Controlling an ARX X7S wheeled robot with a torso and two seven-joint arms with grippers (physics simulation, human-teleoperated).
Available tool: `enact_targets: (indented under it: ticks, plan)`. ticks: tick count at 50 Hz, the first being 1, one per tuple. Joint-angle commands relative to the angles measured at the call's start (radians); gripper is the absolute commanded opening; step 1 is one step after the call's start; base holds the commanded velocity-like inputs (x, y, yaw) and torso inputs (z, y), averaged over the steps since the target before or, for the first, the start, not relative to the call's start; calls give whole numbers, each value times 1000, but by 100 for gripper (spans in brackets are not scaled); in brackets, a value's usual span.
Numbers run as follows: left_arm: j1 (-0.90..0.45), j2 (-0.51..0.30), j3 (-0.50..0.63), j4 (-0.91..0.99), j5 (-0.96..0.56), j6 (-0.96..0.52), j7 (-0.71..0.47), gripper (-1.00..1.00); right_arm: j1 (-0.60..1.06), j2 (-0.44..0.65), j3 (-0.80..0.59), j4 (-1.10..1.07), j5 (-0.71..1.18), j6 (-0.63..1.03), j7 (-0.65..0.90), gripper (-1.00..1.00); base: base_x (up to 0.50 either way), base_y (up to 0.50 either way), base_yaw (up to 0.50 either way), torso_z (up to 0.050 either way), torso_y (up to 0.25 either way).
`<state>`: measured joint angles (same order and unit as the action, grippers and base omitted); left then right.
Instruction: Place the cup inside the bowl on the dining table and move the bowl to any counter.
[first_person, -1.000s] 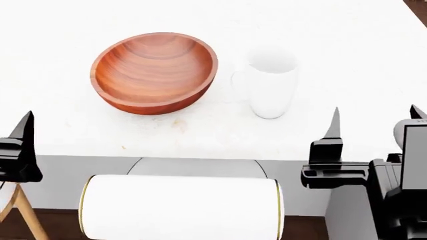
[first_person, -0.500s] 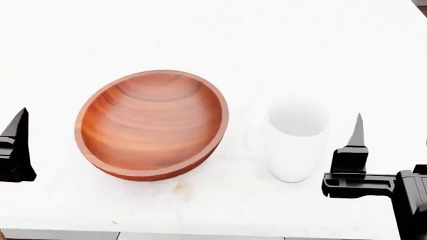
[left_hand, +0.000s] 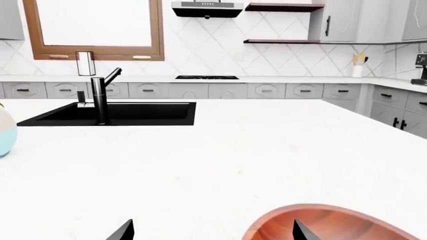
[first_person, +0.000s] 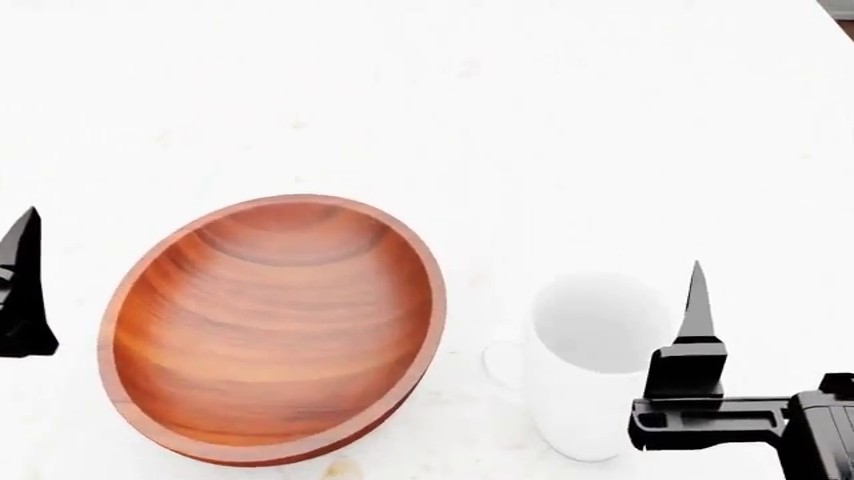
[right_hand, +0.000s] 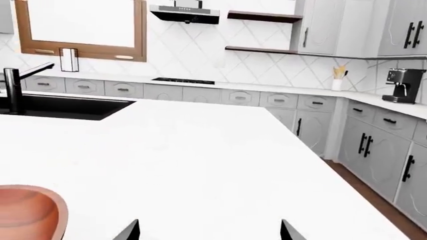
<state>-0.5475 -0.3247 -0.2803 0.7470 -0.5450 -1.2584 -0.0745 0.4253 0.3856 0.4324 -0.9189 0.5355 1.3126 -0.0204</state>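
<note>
The reddish-brown wooden bowl (first_person: 274, 330) stands on the white dining table (first_person: 601, 120), empty. The white cup (first_person: 594, 365) stands upright just to its right, handle towards the bowl, not touching it. My right gripper (right_hand: 210, 231) is open and empty; its one visible finger (first_person: 694, 310) is beside the cup's right side. My left gripper (left_hand: 211, 231) is open and empty; its finger (first_person: 24, 290) is left of the bowl. The bowl's rim shows in the left wrist view (left_hand: 333, 225) and the right wrist view (right_hand: 30, 212). The cup is out of both wrist views.
A black sink (left_hand: 133, 112) with a black faucet (left_hand: 100, 97) is set in the far part of the white top. A pale blue vase (left_hand: 5, 132) stands at one side. A counter (left_hand: 280, 79) with cooktop runs along the tiled wall; a coffee machine (right_hand: 403, 85) stands on it.
The head view has moved forward over the table: the bowl and cup look larger and lower, and the table's front edge has left the frame. Both grippers stay open.
</note>
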Motion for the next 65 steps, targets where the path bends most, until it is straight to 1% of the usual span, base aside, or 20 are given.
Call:
enact_targets:
  ticks: [1, 6, 7, 10, 12, 14, 15, 21, 25, 27, 31, 37, 38, 40, 42, 45, 51, 55, 60, 65]
  plan:
    - [-5, 2, -3, -22, 5, 11, 3, 100, -31, -23, 95, -86, 125, 107, -73, 100, 0, 0, 0, 0, 0]
    - [8, -4, -3, -25, 3, 18, 8, 100, -52, -10, 87, -114, 210, 191, -98, 100, 0, 0, 0, 0, 0]
    - [5, 4, 12, -31, 12, 27, -1, 100, -62, -4, 75, -119, 218, 186, -94, 100, 0, 0, 0, 0, 0]
    - [9, -1, 12, -36, 12, 31, 1, 100, -81, 4, 56, -115, 229, 168, -75, 100, 0, 0, 0, 0, 0]
    - [5, 4, 22, -35, 14, 31, -5, 100, -108, 28, 25, -114, 215, 142, -63, 100, 0, 0, 0, 0, 0]
    - [7, -6, 4, -27, 3, 20, 1, 100, -122, 34, 29, -121, 232, 147, -51, 100, 0, 0, 0, 0, 0]
    - [6, 2, 21, -33, 12, 29, -7, 100, -134, 42, 23, -121, 235, 141, -41, 100, 0, 0, 0, 0, 0]
    - [16, -8, 13, -37, 6, 33, 1, 100, -182, 50, 2, -100, 229, 85, -23, 100, 0, 0, 0, 0, 0]
    - [17, -8, 14, -37, 5, 34, -2, 100, -193, 49, 9, -99, 237, 81, -11, 100, 0, 0, 0, 0, 0]
    - [20, -7, 19, -38, 7, 38, -4, 100, -221, 49, 5, -92, 223, 52, -10, 100, 0, 0, 0, 0, 0]
    - [20, -13, 9, -34, -1, 32, -1, 100, -288, 46, -50, -54, 168, -46, -18, 100, 0, 0, 0, 0, 0]
    - [16, -18, 19, -39, -2, 31, -3, 100, -339, 49, -99, 2, 101, -143, -21, 100, 0, 0, 0, 0, 0]
    - [7, -18, 29, -40, 0, 26, -8, 100, -342, 53, -122, 10, 88, -158, -24, 100, 0, 0, 0, 0, 0]
    - [-3, -25, 7, -31, -13, 7, -6, 100, -332, 52, -145, 28, 75, -172, -21, 100, 0, 0, 0, 0, 0]
    - [5, -27, 22, -37, -4, 20, -8, 100, -335, 52, -163, 48, 52, -198, -17, 100, 0, 0, 0, 0, 0]
    - [7, -28, 10, -31, -12, 13, -7, 100, -331, 57, -195, 74, 19, -227, -9, 100, 0, 0, 0, 0, 0]
    - [34, -26, 12, -35, -8, 35, -5, 100, -330, 52, -214, 110, -4, -258, -3, 100, 0, 0, 0, 0, 0]
    - [24, -27, 8, -34, -14, 27, -9, 100, -297, 47, -233, 145, -9, -265, -2, 100, 0, 0, 0, 0, 0]
    - [25, -28, 5, -33, -16, 27, -12, 100, -284, 40, -273, 197, -27, -298, -11, 100, 0, 0, 0, 0, 0]
    - [28, -28, 8, -37, -15, 33, -15, 100, -279, 39, -282, 214, -31, -307, -12, 100, 0, 0, 0, 0, 0]
